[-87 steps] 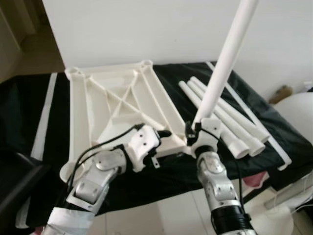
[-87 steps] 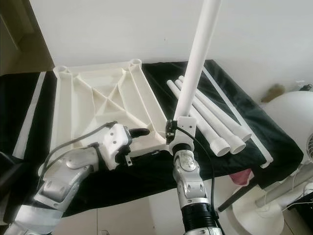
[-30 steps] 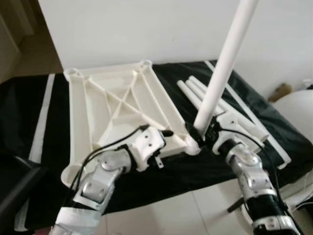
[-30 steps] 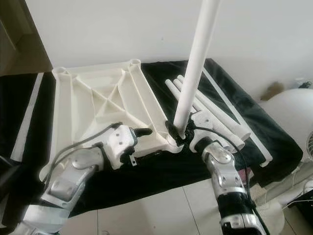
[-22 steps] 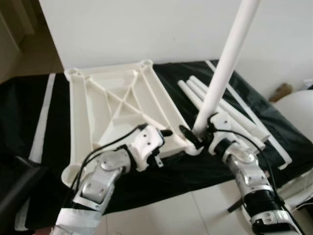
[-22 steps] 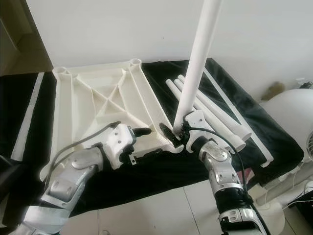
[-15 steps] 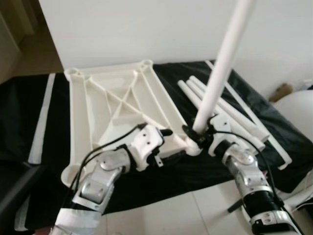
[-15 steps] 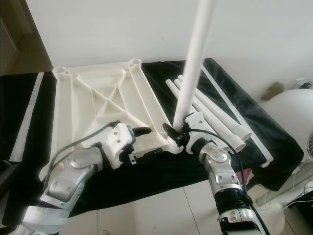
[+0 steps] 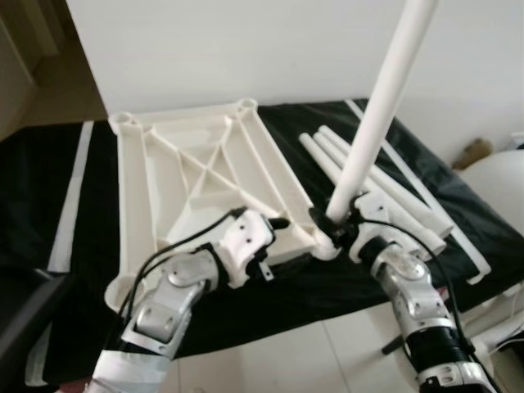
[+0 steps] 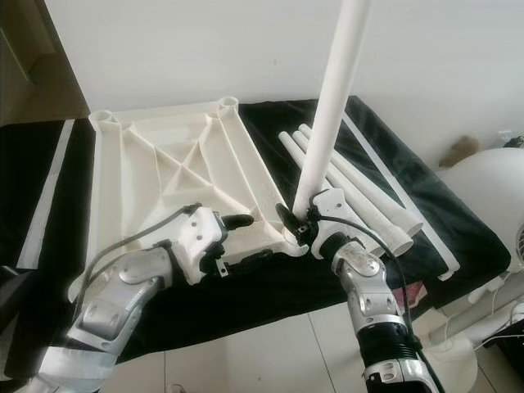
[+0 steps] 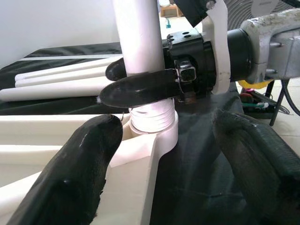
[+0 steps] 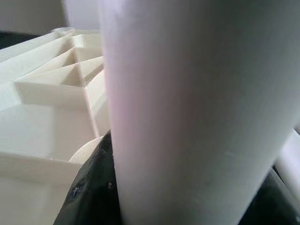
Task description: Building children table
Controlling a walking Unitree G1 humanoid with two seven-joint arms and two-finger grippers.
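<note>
Plain white wall [image 9: 246, 49] is seen behind, pale tiled floor [image 10: 278, 352] below. A black cloth [image 10: 458, 221] is spread out, and a round white fan [image 10: 491, 184] is parked right.

White leg [image 9: 378, 117] upright in tabletop [image 9: 196, 176] corner

No readable text anywhere (labels, brands, numbers).
</note>
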